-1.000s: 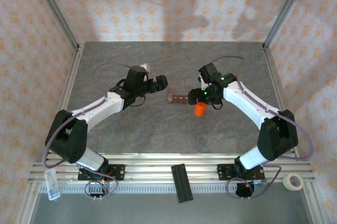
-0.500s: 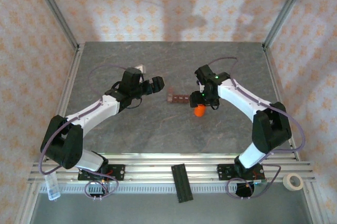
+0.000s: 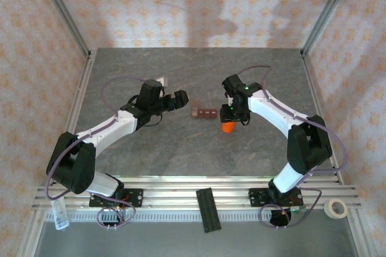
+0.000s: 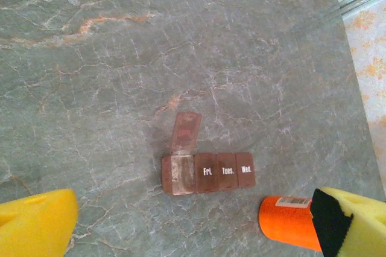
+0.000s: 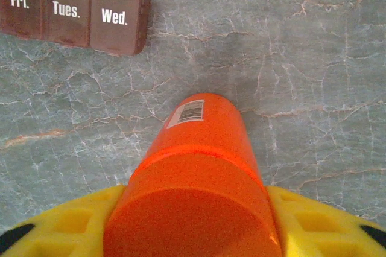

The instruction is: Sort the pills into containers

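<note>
The containers [image 3: 204,113] are a dark red-brown bar of joined compartments lying mid-table. In the left wrist view the containers [image 4: 208,172] read Fri., Tues., Wed., and the leftmost lid [image 4: 186,130] stands flipped up. An orange bottle [image 3: 228,127] lies just right of the bar. My right gripper [image 3: 231,114] grips the orange bottle [image 5: 199,178], with yellow pads [image 5: 66,227] pressed against both its sides. My left gripper [image 3: 181,99] hovers left of the bar, open and holding nothing, with its fingers [image 4: 36,221] wide apart. The pills are hidden.
A roll of tape [image 3: 335,209] sits at the near right corner, and a black bar [image 3: 206,209] lies across the front rails. A clear packet [image 3: 60,213] hangs at the near left. Patterned walls and metal posts [image 3: 63,12] enclose the table.
The right gripper's jaws have closed in on the orange bottle, and the arm has lowered slightly. The left arm drew back slightly to the left and stays open.
</note>
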`<state>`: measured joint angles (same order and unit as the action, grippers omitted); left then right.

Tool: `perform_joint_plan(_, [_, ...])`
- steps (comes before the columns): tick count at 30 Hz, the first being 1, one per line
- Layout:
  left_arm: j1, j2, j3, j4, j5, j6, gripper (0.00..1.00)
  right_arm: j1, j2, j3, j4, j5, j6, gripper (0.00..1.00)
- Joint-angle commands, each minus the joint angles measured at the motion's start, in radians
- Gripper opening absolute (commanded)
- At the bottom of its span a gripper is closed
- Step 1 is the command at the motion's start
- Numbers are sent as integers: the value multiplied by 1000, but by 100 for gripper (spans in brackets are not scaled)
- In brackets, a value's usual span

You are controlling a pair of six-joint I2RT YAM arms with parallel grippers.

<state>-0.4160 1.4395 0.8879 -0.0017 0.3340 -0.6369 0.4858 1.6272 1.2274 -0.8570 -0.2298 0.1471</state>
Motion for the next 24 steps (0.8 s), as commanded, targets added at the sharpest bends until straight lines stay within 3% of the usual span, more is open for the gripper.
perform_joint_plan(1, [13,-14,-5,20,22,-4,100,8,29,-7,24,1,15,42])
perform_joint_plan(4, [13,-22,-12,20,24,-1,100,7,42,8,26,-13,17,34])
perform_joint_plan(16, [14,-1,-11,54,0,61,100,7,-25,131,-38,-61,-6,31])
perform_joint_plan(24, [14,15,-2,111,-77,265,100,8,45,391,-120,-138,-37,30])
